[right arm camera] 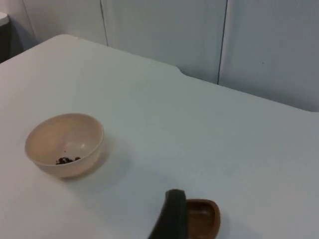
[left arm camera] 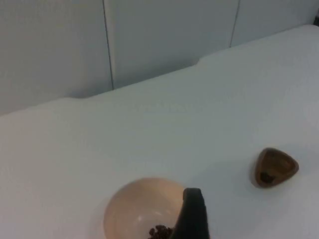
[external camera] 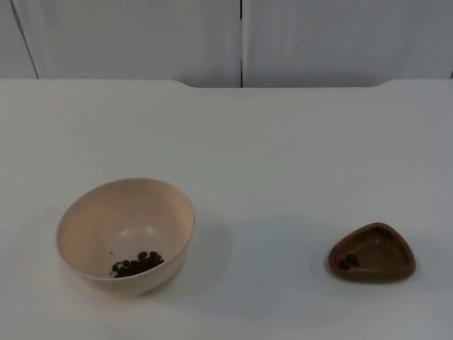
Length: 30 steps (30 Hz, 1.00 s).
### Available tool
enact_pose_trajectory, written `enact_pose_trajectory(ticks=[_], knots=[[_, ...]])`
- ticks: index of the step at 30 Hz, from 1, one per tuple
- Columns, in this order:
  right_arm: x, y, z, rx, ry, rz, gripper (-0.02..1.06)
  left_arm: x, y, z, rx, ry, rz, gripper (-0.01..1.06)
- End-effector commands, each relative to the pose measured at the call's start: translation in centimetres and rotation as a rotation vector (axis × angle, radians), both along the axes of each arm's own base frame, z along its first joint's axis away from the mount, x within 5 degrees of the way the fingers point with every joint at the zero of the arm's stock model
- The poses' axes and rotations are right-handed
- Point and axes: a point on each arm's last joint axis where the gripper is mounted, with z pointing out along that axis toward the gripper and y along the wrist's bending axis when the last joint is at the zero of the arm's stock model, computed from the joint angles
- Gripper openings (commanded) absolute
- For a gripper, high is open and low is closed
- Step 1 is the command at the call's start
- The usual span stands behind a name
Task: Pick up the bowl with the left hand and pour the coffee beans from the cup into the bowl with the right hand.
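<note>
In the bowl [external camera: 125, 234]: coffee beans [external camera: 136, 263]; no writing.

Matt cream bowl [external camera: 126, 234], wood-look brown cup [external camera: 372, 253]

- The bowl [external camera: 126, 234] stands on the tabletop [external camera: 283, 156] near its front edge, toward the left side.
- Coffee beans [external camera: 136, 263] lie inside the bowl, at the front of its bottom.
- The cup [external camera: 372, 252] stands near the front edge toward the right side, well apart from the bowl.
- A few beans [external camera: 347, 262] lie inside the cup, at its left end.
- The partition wall [external camera: 241, 39] stands behind the tabletop's far edge.
</note>
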Motion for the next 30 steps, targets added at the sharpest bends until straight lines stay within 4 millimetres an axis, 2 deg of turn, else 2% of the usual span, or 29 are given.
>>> enact_pose_trajectory(ticks=[1,6,9,14,15,19,23,30], knots=[[-0.7,-0.4,-0.3,-0.009,0.001,0.006,0.7,-0.7,0.2,-0.4,0.011,0.028,-0.001,0.66],[-1.9,-1.2,-1.0,-0.009,0.002,0.005,0.7,-2.0,0.9,-0.8,0.03,0.033,0.04,0.66],[-2.9,-1.8,-1.5,-0.009,0.003,0.005,0.7,-2.7,2.0,-1.1,0.025,0.022,0.144,0.66],[-4.0,-2.6,-1.9,0.006,-0.016,0.004,0.7,-3.2,2.3,-3.0,0.026,0.028,0.172,0.66],[-4.2,-2.7,-2.0,0.002,-0.01,0.004,0.7,-3.3,2.4,-4.4,0.026,0.044,0.183,0.66],[-4.3,-2.7,-2.5,-0.016,0.038,0.001,0.7,-3.7,2.8,-6.6,0.052,0.062,0.203,0.66],[-4.4,-2.7,-2.7,-0.026,0.06,0.003,0.7,-4.2,3.2,-7.3,0.04,0.036,0.238,0.66],[-4.5,-2.9,-2.9,-0.054,0.079,-0.002,0.7,-3.8,3.1,-8.3,0.039,0.067,0.242,0.66]])
